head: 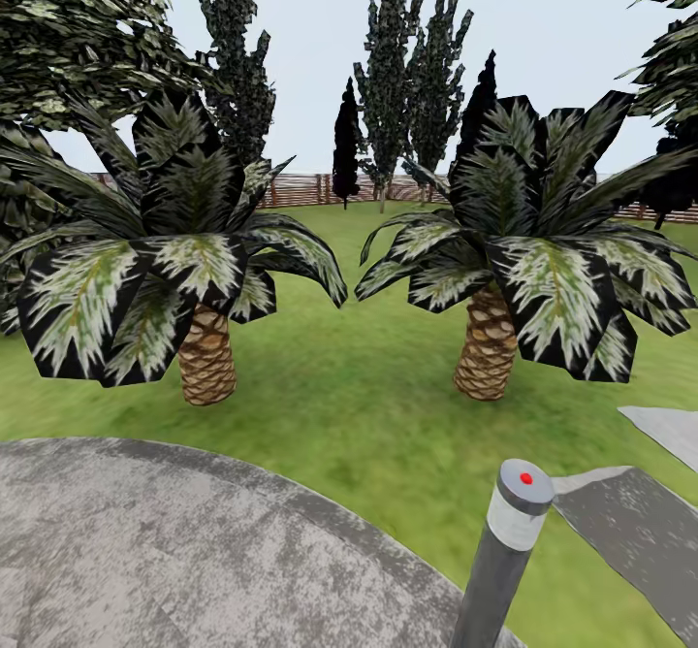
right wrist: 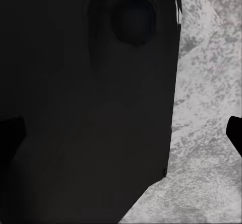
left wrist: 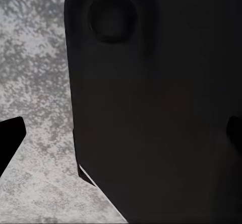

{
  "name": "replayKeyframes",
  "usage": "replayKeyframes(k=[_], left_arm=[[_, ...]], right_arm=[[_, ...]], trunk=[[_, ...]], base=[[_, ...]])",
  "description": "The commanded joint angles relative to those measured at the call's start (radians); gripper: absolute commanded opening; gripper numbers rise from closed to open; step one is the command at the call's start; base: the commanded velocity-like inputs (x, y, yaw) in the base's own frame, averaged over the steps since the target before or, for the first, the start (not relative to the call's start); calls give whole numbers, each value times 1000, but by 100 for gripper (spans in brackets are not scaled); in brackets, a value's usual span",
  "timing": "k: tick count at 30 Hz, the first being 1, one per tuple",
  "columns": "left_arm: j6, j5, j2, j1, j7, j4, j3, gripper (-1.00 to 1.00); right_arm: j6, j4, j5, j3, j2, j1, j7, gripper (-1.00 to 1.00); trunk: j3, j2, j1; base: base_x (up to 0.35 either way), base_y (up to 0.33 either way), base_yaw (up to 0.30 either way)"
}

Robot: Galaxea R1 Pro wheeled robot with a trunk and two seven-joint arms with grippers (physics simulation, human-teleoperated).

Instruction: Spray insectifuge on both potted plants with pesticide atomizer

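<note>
Facing the garden lawn (head: 368, 386) from the paved patio (head: 145, 551).
Two scaly-trunked palms (head: 206, 357) on grass; grey post (head: 509, 551) with red dot at patio edge; slatted fence (head: 310, 189) behind. Left tool, right tool: state cannot be told.

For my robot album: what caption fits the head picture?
Two scaly-trunked palms on the lawn, grey post beside the round patio.

Garden (head: 368, 376): green lawn, curved grey paved patio (head: 174, 551) at the near edge, grey slabs (head: 640, 522) to the right, brown slatted fence (head: 310, 188) behind.
</note>
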Motion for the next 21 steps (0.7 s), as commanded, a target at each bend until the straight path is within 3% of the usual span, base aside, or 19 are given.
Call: replayKeyframes(k=[1,4,11,21], left_arm=[[-2,-2,-2,-4,2,-6,0,100],[-2,-2,-2,-4,2,-6,2,100],[-27,-2,-2,-3,2,-11,-2,100],[-83,1,12,-15,5,-13,-1,100]], right_arm=[[0,-6,0,1,6,1,5,100],[0,-8,0,1,9,1,10,100],[-1,-48,4,-2,46,-29,12,100],[-53,-70,5,-2,45,-32,10,100]], trunk=[[-1,0,0],[-1,0,0],[-1,0,0],[-1,0,0]], base=[[0,0,0],[0,0,0],[0,0,0],[0,0,0]])
